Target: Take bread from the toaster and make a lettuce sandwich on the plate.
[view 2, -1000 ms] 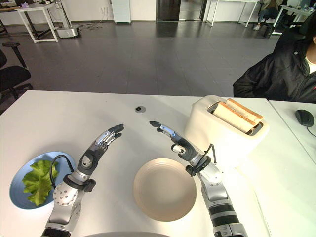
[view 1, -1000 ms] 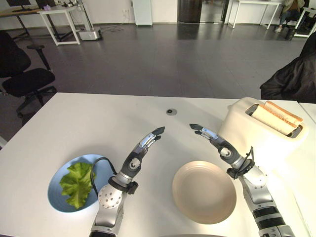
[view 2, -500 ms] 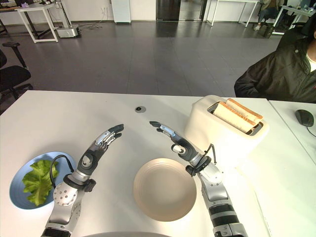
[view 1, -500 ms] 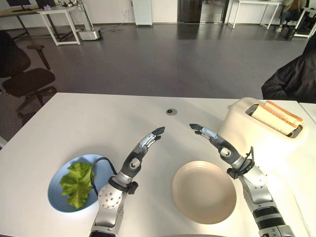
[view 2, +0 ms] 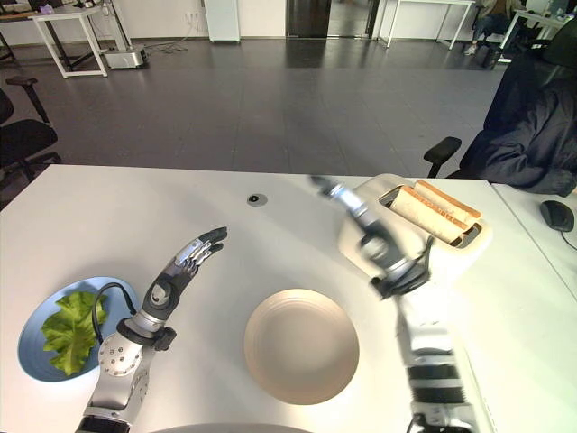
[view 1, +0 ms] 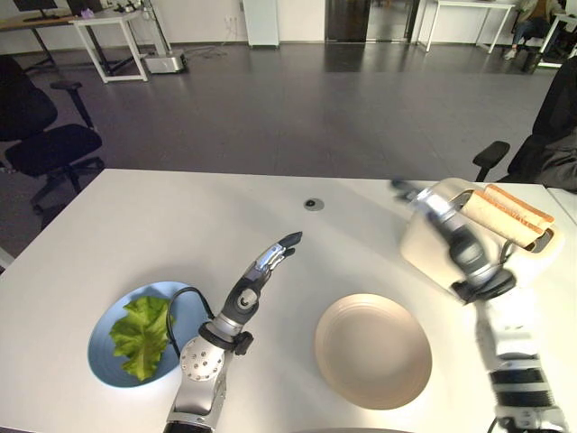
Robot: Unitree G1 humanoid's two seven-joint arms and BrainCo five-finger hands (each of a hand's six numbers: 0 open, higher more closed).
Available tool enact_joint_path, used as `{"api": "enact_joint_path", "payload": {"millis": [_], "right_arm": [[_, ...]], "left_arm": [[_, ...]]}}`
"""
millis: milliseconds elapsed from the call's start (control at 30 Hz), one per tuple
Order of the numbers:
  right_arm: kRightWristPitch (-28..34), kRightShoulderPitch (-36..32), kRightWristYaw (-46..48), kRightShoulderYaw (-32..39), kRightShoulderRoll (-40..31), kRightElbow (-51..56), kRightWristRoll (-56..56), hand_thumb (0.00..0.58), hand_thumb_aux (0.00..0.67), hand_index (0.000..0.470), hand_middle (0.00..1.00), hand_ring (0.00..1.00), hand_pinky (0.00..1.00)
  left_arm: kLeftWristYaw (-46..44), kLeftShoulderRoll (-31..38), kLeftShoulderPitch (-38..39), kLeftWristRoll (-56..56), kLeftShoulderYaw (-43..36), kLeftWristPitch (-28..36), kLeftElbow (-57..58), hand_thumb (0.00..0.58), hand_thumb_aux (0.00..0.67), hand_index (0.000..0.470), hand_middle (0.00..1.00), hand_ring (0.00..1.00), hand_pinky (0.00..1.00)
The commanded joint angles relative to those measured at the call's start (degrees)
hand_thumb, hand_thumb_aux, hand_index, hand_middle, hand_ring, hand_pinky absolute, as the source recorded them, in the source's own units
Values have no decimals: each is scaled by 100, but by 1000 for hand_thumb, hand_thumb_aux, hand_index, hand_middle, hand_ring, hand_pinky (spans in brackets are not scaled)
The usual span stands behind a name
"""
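Left eye view: right hand (view 1: 453, 242) hangs at the toaster's (view 1: 539, 263) front, fingers stretched, empty. Bread (view 1: 505, 215) stands in the slots just right of it, long axis running far-left to near-right. Right eye view: left hand (view 2: 171, 284), also straight-fingered and empty, is well apart from the bread, nearer the lettuce (view 2: 69, 331); the plate (view 2: 301, 345) lies between the hands.

Open-plan office or robotics lab: a broad, dark polished floor (view 1: 297, 108) runs back to white work tables (view 1: 108, 32) near the far wall, with a black swivel office chair (view 1: 45, 135) standing at the left. In the foreground, the white counter (view 1: 180, 234) has a round cable grommet (view 1: 313, 205) set into its top. A computer mouse (view 2: 556, 215) lies on the adjoining desk (view 2: 523, 200) to the right.
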Motion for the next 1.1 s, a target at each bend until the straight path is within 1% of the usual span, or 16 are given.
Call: {"api": "enact_joint_path", "payload": {"millis": [33,200,300,367,433,467,500,533,567,600,667,767,800,867,900,1100], "right_arm": [[514,-731,-422,-731,-1352,1248,-950,0,0,0,0,0,0],[190,-997,-861,-238,-2416,3594,-2422,0,0,0,0,0,0],[-91,-1001,-901,125,-2659,4402,-2862,0,0,0,0,0,0],[-266,-1008,-845,285,-2712,4642,-2928,83,50,35,0,0,0],[-432,-1004,-816,424,-2755,4799,-2994,96,58,41,0,0,0],[-491,-1011,-808,468,-2771,4857,-3003,140,87,61,0,0,0],[-540,-1020,-793,506,-2782,4902,-3002,241,158,111,0,0,0],[-575,-1028,-778,541,-2792,4934,-3003,325,226,159,0,0,0],[-600,-1041,-766,578,-2799,4964,-3011,436,336,236,0,0,0],[-620,-1051,-760,618,-2808,4986,-3020,449,352,247,0,0,0],[-691,-1029,-706,692,-2798,4965,-3005,523,460,323,0,0,0],[-780,-955,-588,736,-2760,4845,-2916,560,547,383,0,0,0],[-795,-937,-530,742,-2736,4805,-2873,564,557,391,0,0,0],[-816,-914,-405,759,-2678,4728,-2758,580,654,459,0,0,0],[-813,-908,-357,747,-2649,4685,-2679,580,670,470,0,0,0],[-470,-972,-122,322,-2591,4325,-1906,580,670,470,0,0,0]], "left_arm": [[16,-41,-114,167,-84,73,50,0,0,0,0,0,0],[16,-94,-206,243,-153,86,126,0,0,0,0,0,0],[16,-97,-227,243,-158,96,136,0,0,0,0,0,0],[19,-97,-232,244,-158,98,137,0,0,0,0,0,0],[21,-99,-239,249,-162,100,142,0,0,0,0,0,0],[19,-99,-248,250,-164,102,149,0,0,0,0,0,0],[18,-99,-254,251,-166,102,154,0,0,0,0,0,0],[17,-99,-257,251,-167,103,156,0,0,0,0,0,0],[16,-99,-266,251,-167,103,166,0,0,0,0,0,0],[17,-98,-271,252,-167,101,172,0,0,0,0,0,0],[17,-96,-276,255,-169,98,179,0,0,0,0,0,0],[9,-89,-297,248,-173,96,201,0,0,0,0,0,0],[7,-87,-303,247,-172,95,210,0,0,0,0,0,0],[11,-86,-310,250,-170,91,222,0,0,0,0,0,0],[13,-86,-318,252,-170,91,228,0,0,0,0,0,0],[26,-57,-337,258,-130,70,249,0,0,0,0,0,0]]}}
